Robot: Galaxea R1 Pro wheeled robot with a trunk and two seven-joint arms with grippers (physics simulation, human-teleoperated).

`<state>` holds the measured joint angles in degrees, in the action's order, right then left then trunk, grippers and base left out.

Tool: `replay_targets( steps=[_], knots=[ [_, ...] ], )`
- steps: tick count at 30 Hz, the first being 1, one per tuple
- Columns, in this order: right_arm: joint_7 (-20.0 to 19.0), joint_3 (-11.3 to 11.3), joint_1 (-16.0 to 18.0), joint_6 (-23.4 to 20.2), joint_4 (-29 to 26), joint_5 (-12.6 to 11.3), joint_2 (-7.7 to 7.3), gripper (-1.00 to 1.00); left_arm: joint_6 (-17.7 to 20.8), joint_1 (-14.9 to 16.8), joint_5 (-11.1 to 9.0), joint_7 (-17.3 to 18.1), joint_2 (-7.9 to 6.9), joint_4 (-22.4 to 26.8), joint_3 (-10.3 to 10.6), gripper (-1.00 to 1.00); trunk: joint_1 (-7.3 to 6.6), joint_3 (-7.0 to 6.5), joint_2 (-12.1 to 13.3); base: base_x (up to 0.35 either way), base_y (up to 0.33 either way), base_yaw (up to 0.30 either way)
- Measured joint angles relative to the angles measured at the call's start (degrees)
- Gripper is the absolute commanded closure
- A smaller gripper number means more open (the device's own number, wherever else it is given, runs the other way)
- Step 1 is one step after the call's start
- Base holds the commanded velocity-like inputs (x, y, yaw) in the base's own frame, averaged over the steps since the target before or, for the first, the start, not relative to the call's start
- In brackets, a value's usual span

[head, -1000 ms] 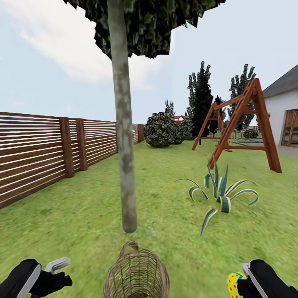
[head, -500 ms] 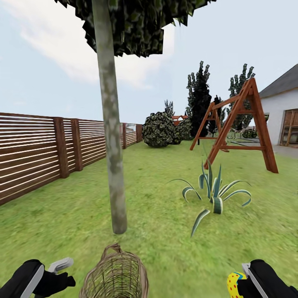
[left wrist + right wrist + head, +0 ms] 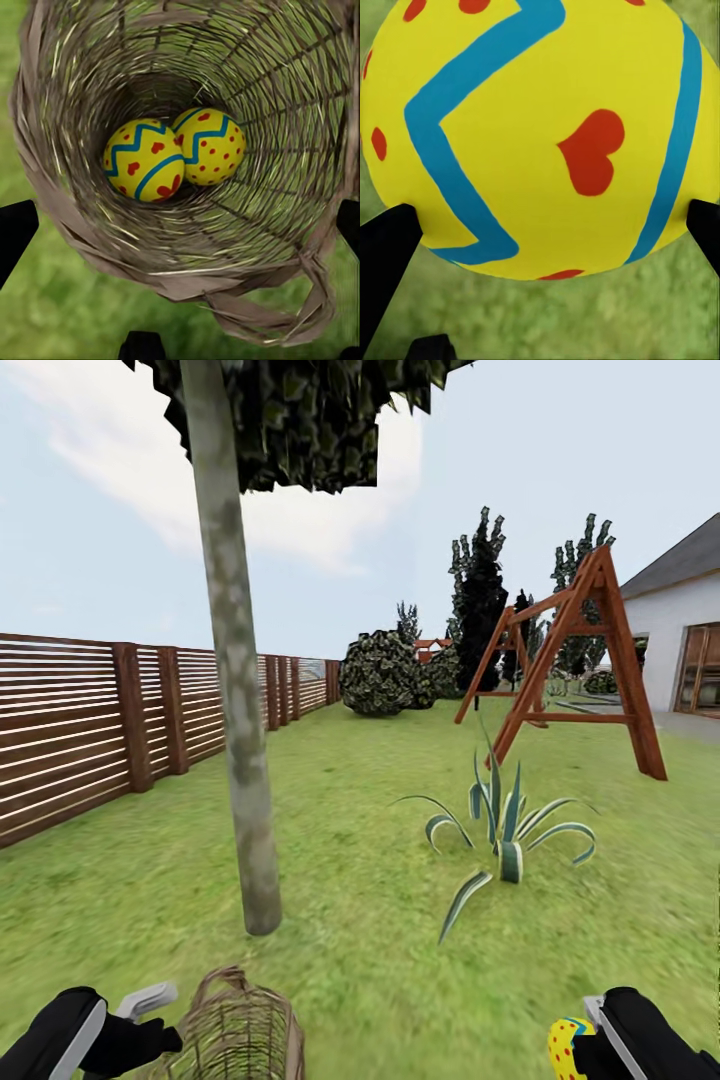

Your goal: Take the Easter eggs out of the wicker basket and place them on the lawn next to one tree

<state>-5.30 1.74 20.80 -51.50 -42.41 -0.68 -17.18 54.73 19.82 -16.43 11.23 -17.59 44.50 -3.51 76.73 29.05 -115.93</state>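
Right claw (image 3: 590, 1045) clamped on one egg (image 3: 536, 135), both fingertips pressing its sides, held low at 5 o'clock in head view, likely carrying it to the tree (image 3: 235, 690). Left claw (image 3: 150, 1015) beside the basket (image 3: 235, 1035) at 7 o'clock; can't tell how far it's open, nothing seen in it. Basket stands upright on the lawn (image 3: 380, 960), mouth toward the left wrist camera, two eggs (image 3: 142, 160) (image 3: 210, 146) touching at its bottom. Trunk base just past the basket, 7 o'clock. No writing or labels anywhere.
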Motion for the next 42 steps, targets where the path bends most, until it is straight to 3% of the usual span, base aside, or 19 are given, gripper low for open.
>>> replay_targets(
  steps=[6,15,20,37,42],
  knots=[
    [0.0,0.0,0.0,0.0,0.0,0.0,0.01,1.0,0.0,0.0,0.0,0.0,-0.04,0.0,-0.1,-1.0,-0.01,0.0,0.0,0.24,-0.211,0.0],
    [0.0,0.1,0.0,0.1,0.0,0.0,0.01,1.0,0.1,0.0,0.0,0.0,-0.14,0.0,-0.2,-1.0,-0.01,0.0,0.0,0.316,0.039,0.0],
    [0.0,0.0,0.0,0.1,0.0,0.0,0.01,1.0,0.1,0.0,0.0,0.0,-0.17,0.1,-0.2,-1.0,0.02,0.0,0.0,0.042,0.024,0.0],
    [0.0,-0.2,0.0,-0.8,-0.1,-0.1,-0.09,1.0,0.1,0.0,0.0,-0.1,-0.09,0.0,-0.2,-1.0,3.75,3.05,-6.8,0.0,0.0,0.0],
    [0.1,-0.3,0.0,-0.6,-5.8,-0.6,-0.08,1.0,0.0,0.0,0.0,-0.1,-0.01,0.0,-0.2,-1.0,4.84,3.94,-8.8,0.0,0.0,0.0]
  ],
)
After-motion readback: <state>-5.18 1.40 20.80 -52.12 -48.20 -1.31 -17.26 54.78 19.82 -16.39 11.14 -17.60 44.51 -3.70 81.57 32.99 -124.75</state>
